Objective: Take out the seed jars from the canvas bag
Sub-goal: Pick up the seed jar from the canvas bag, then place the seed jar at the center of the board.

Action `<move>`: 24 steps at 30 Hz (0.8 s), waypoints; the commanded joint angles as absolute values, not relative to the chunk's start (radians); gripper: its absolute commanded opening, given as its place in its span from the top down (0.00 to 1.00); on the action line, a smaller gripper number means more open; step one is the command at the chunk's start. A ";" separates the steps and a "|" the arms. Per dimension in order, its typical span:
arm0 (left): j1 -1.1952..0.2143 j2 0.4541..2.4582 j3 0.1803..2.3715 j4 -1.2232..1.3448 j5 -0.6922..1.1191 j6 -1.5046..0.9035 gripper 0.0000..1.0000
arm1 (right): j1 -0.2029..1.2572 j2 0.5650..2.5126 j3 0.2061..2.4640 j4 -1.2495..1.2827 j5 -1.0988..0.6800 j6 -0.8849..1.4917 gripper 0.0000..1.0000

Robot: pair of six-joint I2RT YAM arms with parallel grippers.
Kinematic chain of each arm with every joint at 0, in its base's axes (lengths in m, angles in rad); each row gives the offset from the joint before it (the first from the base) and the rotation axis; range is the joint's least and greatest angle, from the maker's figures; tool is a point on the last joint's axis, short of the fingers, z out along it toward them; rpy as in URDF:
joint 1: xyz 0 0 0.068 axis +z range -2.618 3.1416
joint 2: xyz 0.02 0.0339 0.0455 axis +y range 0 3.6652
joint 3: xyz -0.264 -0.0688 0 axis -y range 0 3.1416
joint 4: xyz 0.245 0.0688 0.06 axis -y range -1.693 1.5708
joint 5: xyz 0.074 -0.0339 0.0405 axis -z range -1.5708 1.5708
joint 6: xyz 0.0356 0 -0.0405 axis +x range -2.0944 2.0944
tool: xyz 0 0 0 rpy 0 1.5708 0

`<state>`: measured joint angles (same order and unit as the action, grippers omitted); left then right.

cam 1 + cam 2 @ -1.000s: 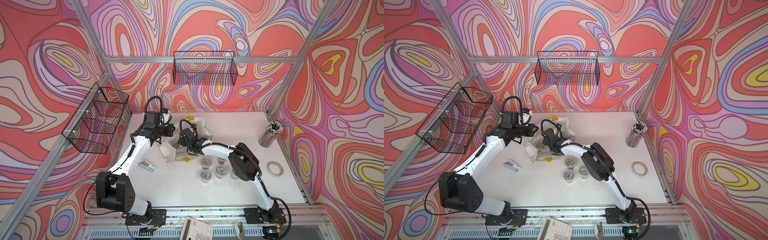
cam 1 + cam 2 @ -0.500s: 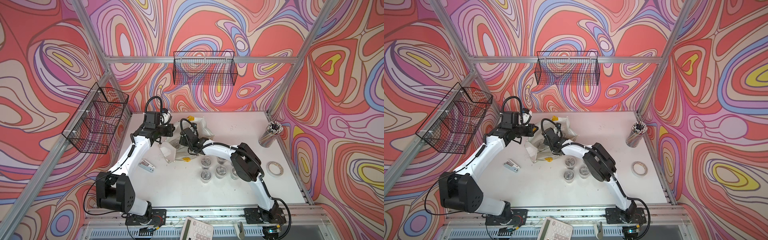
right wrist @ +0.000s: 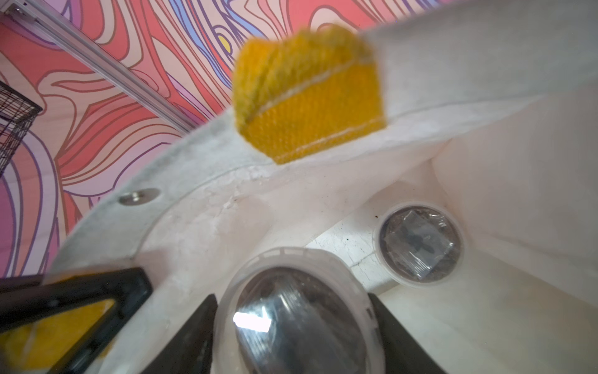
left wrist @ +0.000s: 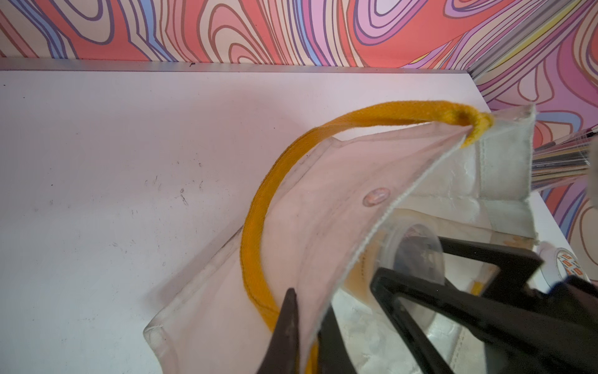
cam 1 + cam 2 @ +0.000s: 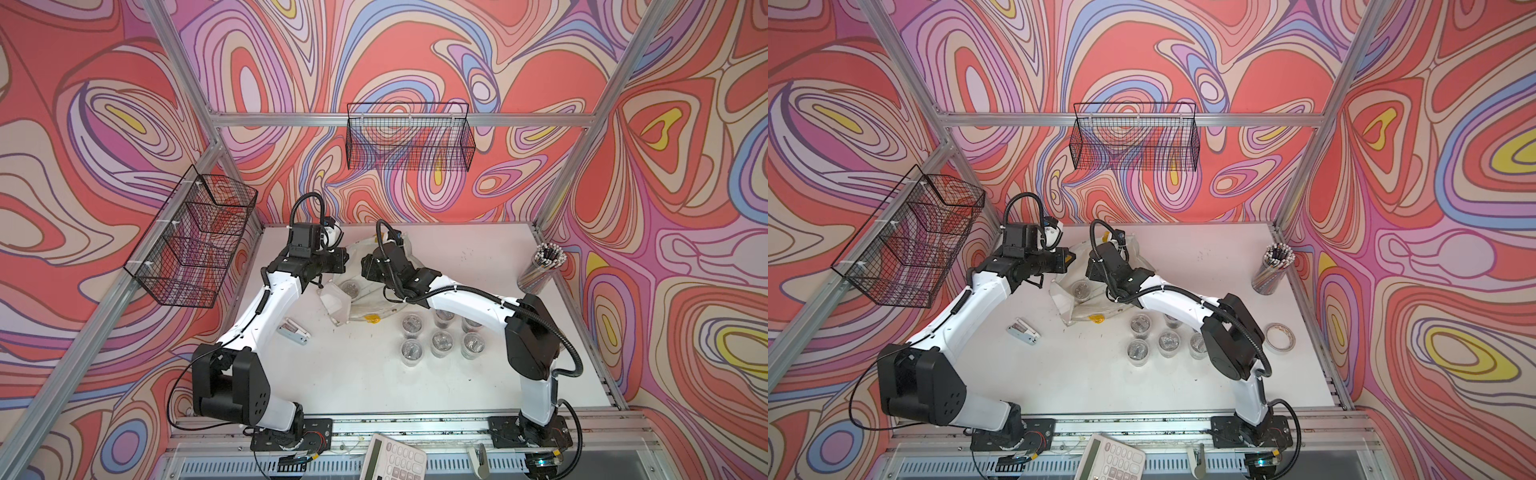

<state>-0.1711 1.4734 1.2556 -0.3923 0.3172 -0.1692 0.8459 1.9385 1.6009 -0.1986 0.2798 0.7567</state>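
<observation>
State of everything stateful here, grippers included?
White canvas bag with yellow handles: open, rim pinched.
Left gripper: shut on bag rim.
Right gripper: inside bag, shut on small clear lidded seed jar.
Second seed jar: loose in bag, lidded.
Six seed jars: on table, upright, lidded.

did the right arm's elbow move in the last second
Yes: the right arm's elbow swung toward the tape roll, closing the gap between them in a top view.

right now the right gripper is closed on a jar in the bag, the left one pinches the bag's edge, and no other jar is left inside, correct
Not quite: the right wrist view shows a second jar inside the bag, beside the held jar in the right gripper. The left gripper does pinch the bag's edge.
</observation>
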 commanded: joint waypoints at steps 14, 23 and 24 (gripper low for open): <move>-0.173 1.486 1.259 -0.388 0.285 -0.166 1.00 | 0.734 1.440 1.425 -0.523 0.341 0.578 0.42; -0.174 1.485 1.259 -0.391 0.285 -0.165 1.00 | 0.548 1.331 1.280 -0.548 0.304 0.571 0.42; -0.173 1.483 1.260 -0.391 0.285 -0.164 1.00 | 0.527 1.332 1.264 -0.537 0.294 0.570 0.42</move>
